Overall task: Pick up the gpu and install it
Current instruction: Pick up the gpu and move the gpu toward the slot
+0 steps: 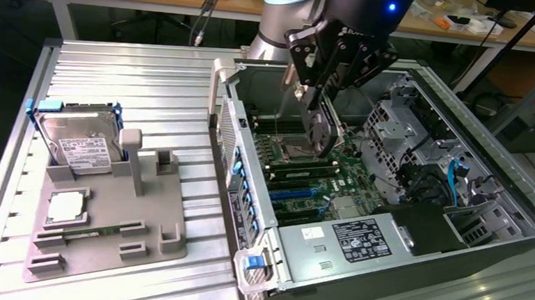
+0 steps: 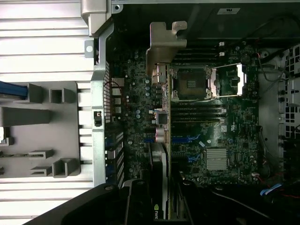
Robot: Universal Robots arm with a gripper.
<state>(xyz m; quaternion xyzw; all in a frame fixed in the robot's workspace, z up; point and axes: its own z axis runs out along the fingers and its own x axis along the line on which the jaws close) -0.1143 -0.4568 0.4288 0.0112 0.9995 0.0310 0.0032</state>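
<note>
The gpu point(image 1: 319, 122) hangs edge-down inside the open computer case point(image 1: 239, 190), above the green motherboard point(image 1: 307, 187). My gripper point(image 1: 332, 81) is shut on its upper edge. In the wrist view the gpu point(image 2: 160, 159) runs away from my gripper point(image 2: 159, 202) as a thin edge, and its silver end bracket point(image 2: 164, 44) sits at the far end, close to the case's rear wall. The card's lower end hovers near the processor socket point(image 1: 300, 150), apart from the blue expansion slots point(image 1: 295, 193). I cannot tell whether it touches the board.
A grey parts holder point(image 1: 141, 243) lies on the ribbed metal table at the exterior view's left, carrying a silver hard drive point(image 1: 77, 144) and a processor point(image 1: 64, 207). A power supply point(image 1: 355, 242) and drive cages point(image 1: 408, 131) crowd the case interior.
</note>
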